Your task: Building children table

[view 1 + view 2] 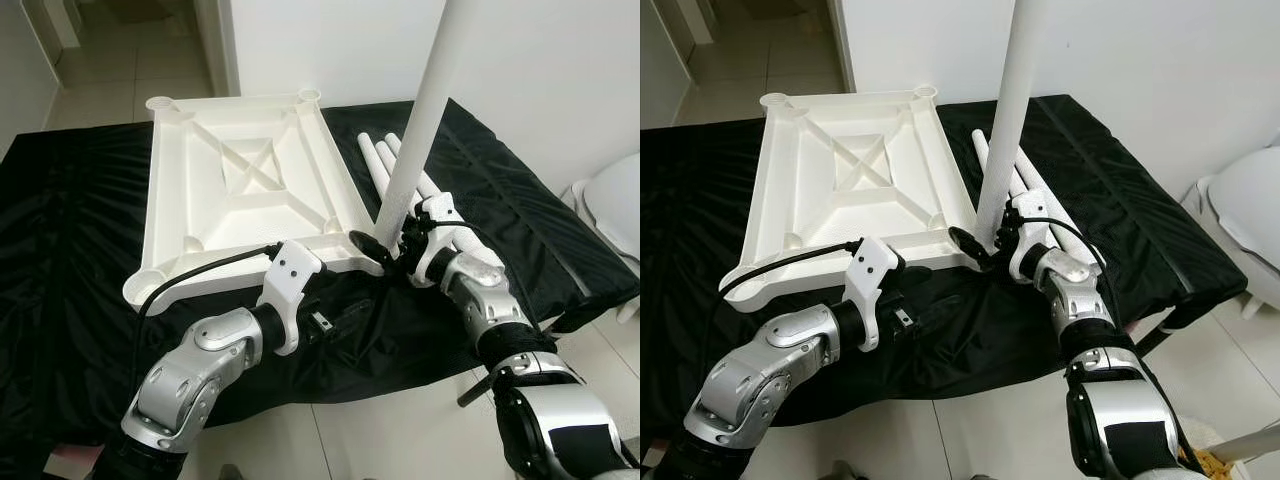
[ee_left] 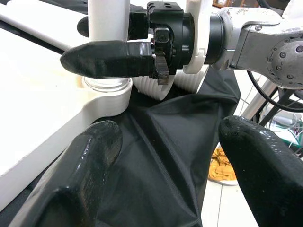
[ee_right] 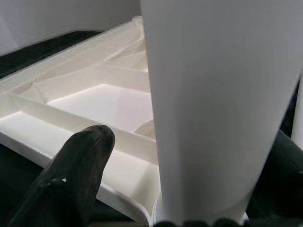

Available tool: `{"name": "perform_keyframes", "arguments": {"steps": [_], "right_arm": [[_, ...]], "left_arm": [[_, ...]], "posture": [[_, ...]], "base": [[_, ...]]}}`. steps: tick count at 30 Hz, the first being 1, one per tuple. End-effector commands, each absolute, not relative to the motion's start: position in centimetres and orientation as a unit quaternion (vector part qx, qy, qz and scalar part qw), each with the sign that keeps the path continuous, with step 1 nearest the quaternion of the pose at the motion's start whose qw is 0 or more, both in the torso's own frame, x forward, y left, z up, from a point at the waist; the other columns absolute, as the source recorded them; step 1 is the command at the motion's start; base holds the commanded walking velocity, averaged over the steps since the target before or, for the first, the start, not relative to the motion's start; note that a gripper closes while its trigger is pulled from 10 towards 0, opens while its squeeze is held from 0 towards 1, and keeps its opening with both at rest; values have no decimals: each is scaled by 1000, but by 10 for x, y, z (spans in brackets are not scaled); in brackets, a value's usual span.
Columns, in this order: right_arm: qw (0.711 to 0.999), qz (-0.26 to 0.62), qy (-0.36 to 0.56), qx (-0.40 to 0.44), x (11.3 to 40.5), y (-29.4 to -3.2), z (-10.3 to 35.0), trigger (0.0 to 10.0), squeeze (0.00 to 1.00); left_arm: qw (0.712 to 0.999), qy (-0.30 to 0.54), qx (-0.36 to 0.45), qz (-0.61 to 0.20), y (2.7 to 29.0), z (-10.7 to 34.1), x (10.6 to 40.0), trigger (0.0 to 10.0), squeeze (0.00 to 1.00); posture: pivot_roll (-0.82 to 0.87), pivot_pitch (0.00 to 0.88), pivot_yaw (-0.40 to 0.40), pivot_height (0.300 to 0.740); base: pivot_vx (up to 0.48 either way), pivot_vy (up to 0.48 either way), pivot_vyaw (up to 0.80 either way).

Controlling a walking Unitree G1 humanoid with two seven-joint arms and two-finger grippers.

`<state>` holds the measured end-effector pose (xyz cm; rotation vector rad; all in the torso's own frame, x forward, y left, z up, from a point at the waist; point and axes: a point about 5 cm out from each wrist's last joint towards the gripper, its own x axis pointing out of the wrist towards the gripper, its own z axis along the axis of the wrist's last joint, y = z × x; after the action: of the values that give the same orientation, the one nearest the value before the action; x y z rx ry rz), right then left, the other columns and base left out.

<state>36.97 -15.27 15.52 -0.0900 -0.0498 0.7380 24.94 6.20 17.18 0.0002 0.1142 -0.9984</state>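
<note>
A white plastic table top (image 1: 240,180) lies upside down on a black cloth (image 1: 70,230), its ribs and corner sockets facing up. My right gripper (image 1: 385,245) is open around a white table leg (image 1: 415,130), which stands upright with its lower end in the near right corner socket (image 2: 106,90). The leg (image 3: 213,94) fills the space beside one black finger (image 3: 71,175). My left gripper (image 2: 170,156) is open just in front of the table top's near edge, close to that corner. Between its fingers is only cloth. Spare white legs (image 1: 375,160) lie beyond the upright leg.
The cloth-covered surface ends just in front of my arms, with tiled floor below. A white rounded object (image 1: 615,200) stands at the far right. A white wall runs behind, and a doorway (image 1: 130,50) opens at the back left.
</note>
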Motion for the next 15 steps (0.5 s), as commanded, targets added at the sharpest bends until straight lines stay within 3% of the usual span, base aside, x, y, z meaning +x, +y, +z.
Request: {"name": "perform_keyframes", "arguments": {"steps": [1,15], "right_arm": [[928,369,-3,-58,370,-153,150,0,0],[922,380,31,-71,368,-163,141,0,0]], "left_arm": [[873,64,-5,-483,61,170,250,10000,0],[874,66,-7,-481,62,169,249,10000,0]], "posture": [[-22,44,6,740],[-27,49,5,740]], "base": [[0,0,0],[0,0,0]]}}
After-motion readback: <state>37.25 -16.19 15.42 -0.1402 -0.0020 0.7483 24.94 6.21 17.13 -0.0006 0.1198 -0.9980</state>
